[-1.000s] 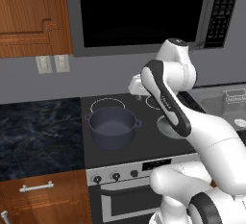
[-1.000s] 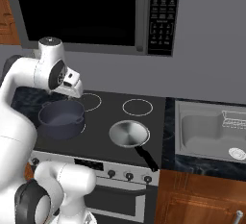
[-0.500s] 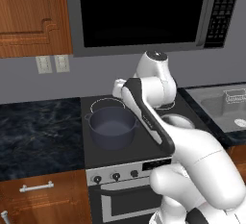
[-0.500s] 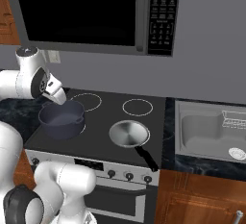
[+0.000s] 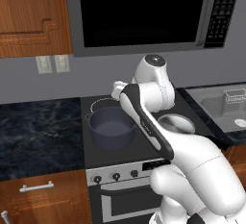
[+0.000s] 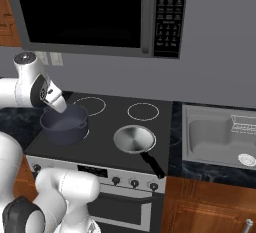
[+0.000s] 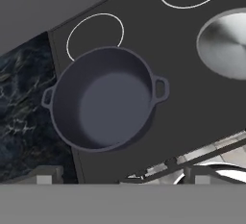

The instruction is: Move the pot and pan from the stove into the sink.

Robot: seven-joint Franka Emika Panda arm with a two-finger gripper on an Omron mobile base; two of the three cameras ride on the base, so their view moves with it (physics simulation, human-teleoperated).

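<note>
Two small loop handles flank the deep, dark blue-grey pot (image 7: 105,98), empty on the stove (image 7: 192,98) left of the silver pan (image 7: 226,43). End effector (image 6: 56,104) above the pot; finger spread unclear.

The pot (image 5: 110,126) stands on the front left part of the stove (image 5: 139,143). The white arm crosses over the cooktop beside it. The pan (image 5: 177,124) lies right of the arm, and the sink (image 5: 226,107) is at the far right.
</note>
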